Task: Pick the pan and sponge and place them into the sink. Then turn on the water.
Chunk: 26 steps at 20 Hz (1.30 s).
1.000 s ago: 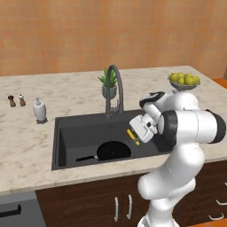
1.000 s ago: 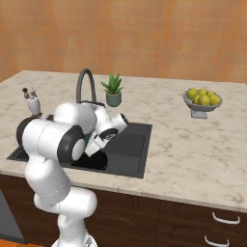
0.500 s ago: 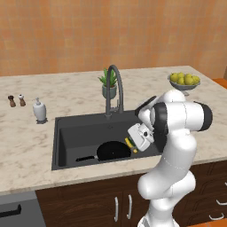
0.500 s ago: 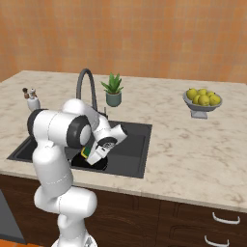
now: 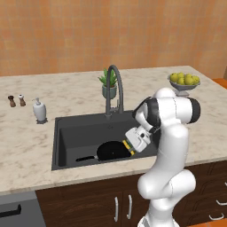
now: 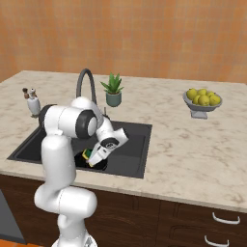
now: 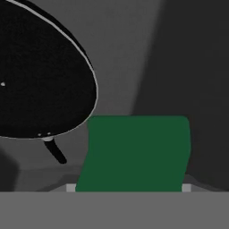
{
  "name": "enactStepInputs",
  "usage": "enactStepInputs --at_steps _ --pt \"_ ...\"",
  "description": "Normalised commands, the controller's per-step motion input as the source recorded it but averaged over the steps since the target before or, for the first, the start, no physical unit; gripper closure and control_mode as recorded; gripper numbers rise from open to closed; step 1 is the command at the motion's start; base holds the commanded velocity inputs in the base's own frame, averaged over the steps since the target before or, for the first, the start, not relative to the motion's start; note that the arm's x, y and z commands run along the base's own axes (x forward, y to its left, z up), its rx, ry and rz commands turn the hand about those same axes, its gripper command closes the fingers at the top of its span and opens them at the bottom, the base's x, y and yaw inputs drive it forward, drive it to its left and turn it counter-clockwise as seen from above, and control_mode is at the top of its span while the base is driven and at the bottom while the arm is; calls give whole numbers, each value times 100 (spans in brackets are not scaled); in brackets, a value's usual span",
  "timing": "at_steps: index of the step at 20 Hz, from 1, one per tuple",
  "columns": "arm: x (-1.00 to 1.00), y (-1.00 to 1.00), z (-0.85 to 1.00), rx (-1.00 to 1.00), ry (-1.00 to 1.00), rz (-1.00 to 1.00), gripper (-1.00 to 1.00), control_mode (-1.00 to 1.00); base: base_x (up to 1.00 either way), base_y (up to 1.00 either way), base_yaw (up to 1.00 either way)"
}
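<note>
Orange-brown wall (image 5: 66, 35) behind beige marble worktop (image 5: 26, 146), dark cabinets (image 5: 88, 204) below.

Both base views are evenly and brightly lit, with soft, diffuse light and no glare on the marble worktop (image 5: 26, 146). The rendering is slightly soft, and fine detail on the lemons (image 6: 202, 96) and the far plant (image 5: 111, 80) is smeared. The sink (image 5: 80, 128) reads as a flat dark grey with faint shading along its walls. The hand view is dim: the pan (image 7: 40, 76) is near black with a thin pale rim highlight, and the sponge (image 7: 134, 152) looks dull dark green with soft edges.
</note>
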Motion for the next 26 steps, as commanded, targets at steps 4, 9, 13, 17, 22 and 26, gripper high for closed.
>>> enactStepInputs --at_steps 4,9,13,17,22,26 --pt "12 -2 -50 0 0 0 100 -100 0 0 0" --pt "5 0 -57 0 -5 0 100 -100 0 0 0" --pt "14 0 -36 0 -14 0 100 -100 0 0 0" --pt "27 0 -13 0 -20 0 100 -100 0 0 0" --pt "39 0 -2 0 -16 0 100 -100 0 0 0" --pt "53 0 -16 0 -6 0 100 -100 0 0 0"
